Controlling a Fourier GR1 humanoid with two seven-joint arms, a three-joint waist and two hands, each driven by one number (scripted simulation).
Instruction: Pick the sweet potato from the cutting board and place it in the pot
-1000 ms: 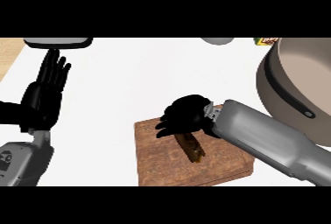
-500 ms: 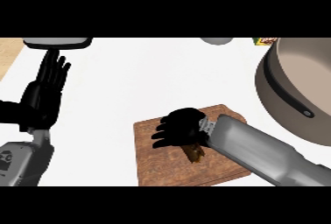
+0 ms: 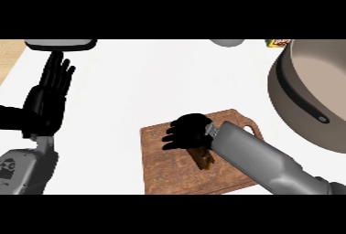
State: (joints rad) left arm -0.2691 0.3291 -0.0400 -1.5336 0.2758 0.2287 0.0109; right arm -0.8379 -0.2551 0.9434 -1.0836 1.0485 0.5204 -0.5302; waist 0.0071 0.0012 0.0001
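sweet potato (image 3: 202, 157) on cutting board (image 3: 169, 171), pot (image 3: 314, 91) right behind

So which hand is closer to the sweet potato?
The right hand. It is over the sweet potato on the cutting board, fingers curled. The left hand rests open far off at the view's left edge.

Count of items on the counter, by kind.
We count one cutting board (image 3: 175, 173) at 6 o'clock, one sweet potato (image 3: 202, 157) on it, one pot (image 3: 314, 91) at 3 o'clock, and two hands: left hand (image 3: 47, 98) at 9 o'clock, right hand (image 3: 186, 132) near centre.
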